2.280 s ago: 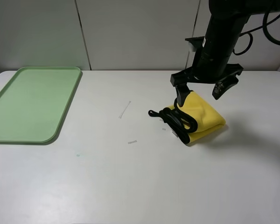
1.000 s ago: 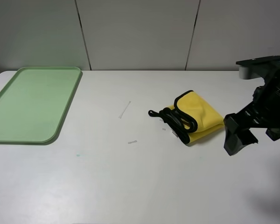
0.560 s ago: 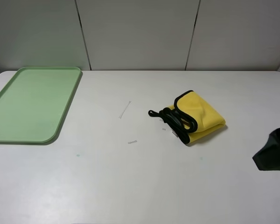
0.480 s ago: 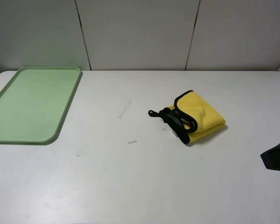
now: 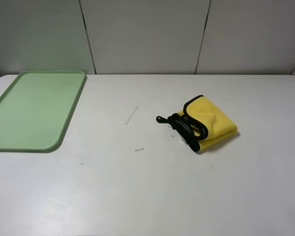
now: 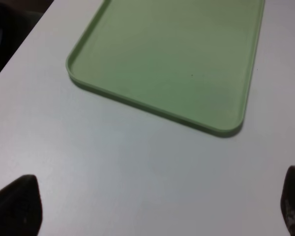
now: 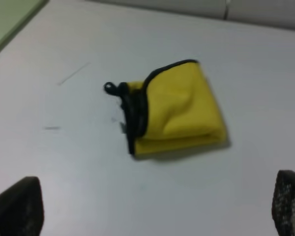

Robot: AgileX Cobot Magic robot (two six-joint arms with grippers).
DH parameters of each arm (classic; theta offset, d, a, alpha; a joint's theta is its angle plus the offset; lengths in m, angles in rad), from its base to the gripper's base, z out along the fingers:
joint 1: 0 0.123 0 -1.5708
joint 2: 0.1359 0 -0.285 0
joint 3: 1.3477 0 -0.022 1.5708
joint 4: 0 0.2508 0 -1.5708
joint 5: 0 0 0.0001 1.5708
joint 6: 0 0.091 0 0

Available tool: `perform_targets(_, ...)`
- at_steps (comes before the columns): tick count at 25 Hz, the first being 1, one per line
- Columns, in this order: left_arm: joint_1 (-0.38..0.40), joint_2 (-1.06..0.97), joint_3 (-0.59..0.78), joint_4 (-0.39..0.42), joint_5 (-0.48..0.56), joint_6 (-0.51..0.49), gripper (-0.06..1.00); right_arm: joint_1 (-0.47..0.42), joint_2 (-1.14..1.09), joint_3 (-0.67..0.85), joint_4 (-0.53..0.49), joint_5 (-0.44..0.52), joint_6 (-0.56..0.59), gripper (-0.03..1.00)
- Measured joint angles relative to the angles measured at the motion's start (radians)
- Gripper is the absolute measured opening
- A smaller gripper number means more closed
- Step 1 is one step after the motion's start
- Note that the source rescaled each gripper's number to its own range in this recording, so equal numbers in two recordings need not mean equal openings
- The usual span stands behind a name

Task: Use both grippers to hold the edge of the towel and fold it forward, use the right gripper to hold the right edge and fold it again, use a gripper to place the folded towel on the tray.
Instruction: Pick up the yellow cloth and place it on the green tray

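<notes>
The towel (image 5: 210,123) lies folded into a small yellow bundle on the white table, right of centre. Its black edge (image 5: 189,126) is bunched on its left side, with the corner loop (image 5: 160,119) sticking out. The tray (image 5: 34,108) is pale green and bare, at the far left. Neither arm shows in the exterior view. The right wrist view shows the towel (image 7: 179,105) ahead of my right gripper (image 7: 157,206), which is open, empty and well back from it. My left gripper (image 6: 155,209) is open and empty over bare table beside the tray (image 6: 177,54).
Two small pale scraps (image 5: 132,115) (image 5: 139,149) lie on the table between the tray and the towel. A grey panelled wall stands behind the table. The table's edge (image 6: 19,44) runs near the tray's outer side.
My right arm left its place above the towel, swung to the right and went out of the exterior view. The towel stayed folded where it was.
</notes>
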State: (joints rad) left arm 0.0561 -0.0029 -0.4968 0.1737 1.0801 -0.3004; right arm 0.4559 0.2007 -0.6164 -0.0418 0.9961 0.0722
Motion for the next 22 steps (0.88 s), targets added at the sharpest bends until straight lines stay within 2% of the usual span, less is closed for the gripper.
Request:
perform_targets(4,0.0,0.0,0.0,0.0,0.0,0.0,0.97,0.001,-0.086,0.089,-0.034,-0.006,0.0,1.0)
perform_targets(13,0.0,0.0,0.0,0.0,0.0,0.0,0.97,-0.016,-0.193,0.107,-0.054,0.006,-0.004,1.0)
perform_targets(17,0.0,0.0,0.0,0.0,0.0,0.0,0.97,-0.105,-0.205,0.108,-0.014,0.011,-0.004,1.0)
perform_targets(22,0.0,0.0,0.0,0.0,0.0,0.0,0.97,-0.265,-0.208,0.127,0.054,0.022,-0.019,1.0)
